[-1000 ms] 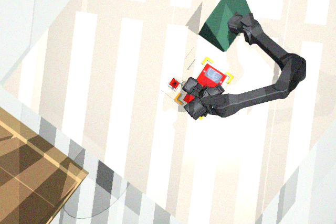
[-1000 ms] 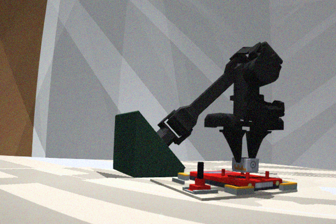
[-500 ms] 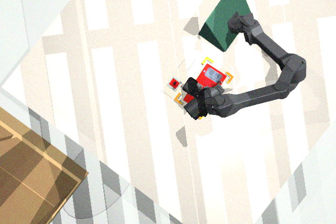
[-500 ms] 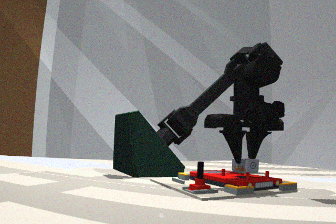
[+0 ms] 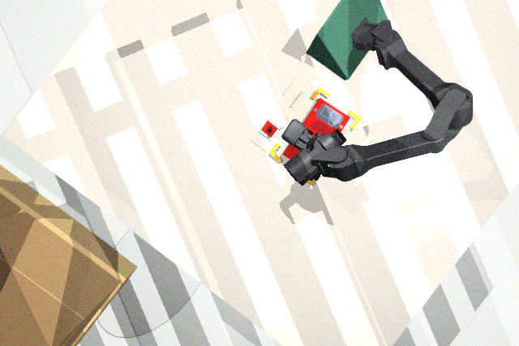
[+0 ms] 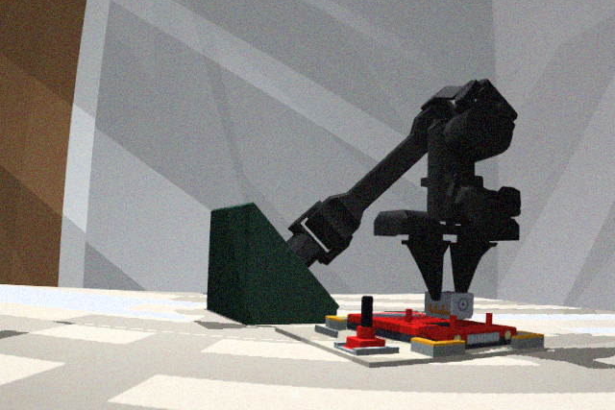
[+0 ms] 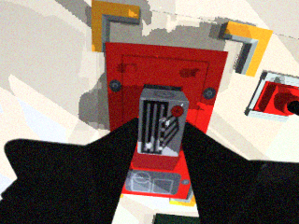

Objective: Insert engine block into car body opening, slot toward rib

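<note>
The red car body [image 5: 319,124] [image 6: 384,324] [image 7: 161,50] lies flat between corner brackets. My gripper [image 6: 449,296] [image 7: 160,124] points down over it and is shut on the grey engine block [image 6: 461,304] [image 7: 161,135], with one finger on each side. The block is upright over the middle part of the body. Its lower edge is close to the body's top in the exterior view; whether it has entered the opening cannot be told. A dark strip of the opening [image 7: 163,87] shows past the block in the wrist view. The rib and the slot side are hidden.
Yellow-topped corner brackets [image 5: 319,92] [image 6: 436,347] [image 7: 99,30] surround the body. Short red posts [image 6: 408,315] stand up from it. A red piece with a black upright knob [image 5: 263,129] [image 6: 366,341] stands beside it. A green wedge [image 5: 341,32] [image 6: 262,277] is at my arm's base.
</note>
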`<state>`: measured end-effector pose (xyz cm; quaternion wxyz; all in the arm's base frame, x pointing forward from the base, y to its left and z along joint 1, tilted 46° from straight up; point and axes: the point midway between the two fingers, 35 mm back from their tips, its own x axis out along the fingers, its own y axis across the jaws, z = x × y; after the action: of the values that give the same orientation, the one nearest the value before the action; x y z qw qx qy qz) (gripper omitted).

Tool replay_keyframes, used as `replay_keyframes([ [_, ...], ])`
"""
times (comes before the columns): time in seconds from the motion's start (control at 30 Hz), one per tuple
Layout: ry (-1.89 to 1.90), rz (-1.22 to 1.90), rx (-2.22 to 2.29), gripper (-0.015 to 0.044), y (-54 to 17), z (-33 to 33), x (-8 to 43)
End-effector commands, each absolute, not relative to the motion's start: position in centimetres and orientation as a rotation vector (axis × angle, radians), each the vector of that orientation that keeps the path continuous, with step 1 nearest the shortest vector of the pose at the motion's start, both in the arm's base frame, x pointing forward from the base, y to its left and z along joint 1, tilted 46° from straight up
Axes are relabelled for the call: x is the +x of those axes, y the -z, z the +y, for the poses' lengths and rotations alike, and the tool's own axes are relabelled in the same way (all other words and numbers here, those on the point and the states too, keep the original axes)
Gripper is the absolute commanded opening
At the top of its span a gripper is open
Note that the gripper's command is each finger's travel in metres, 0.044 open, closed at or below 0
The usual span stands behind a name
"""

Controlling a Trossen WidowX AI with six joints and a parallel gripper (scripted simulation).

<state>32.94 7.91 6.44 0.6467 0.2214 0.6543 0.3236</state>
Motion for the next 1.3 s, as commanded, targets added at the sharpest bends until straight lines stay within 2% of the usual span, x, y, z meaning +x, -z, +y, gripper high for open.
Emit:
replay_keyframes([
  [0.0, -0.735, 1.490, 0.509, 0.0160, -6.37, 8.02, 32.95],
  [1.27, -0.735, 1.490, 0.510, 0.0160, -6.04, 8.34, 32.91],
])
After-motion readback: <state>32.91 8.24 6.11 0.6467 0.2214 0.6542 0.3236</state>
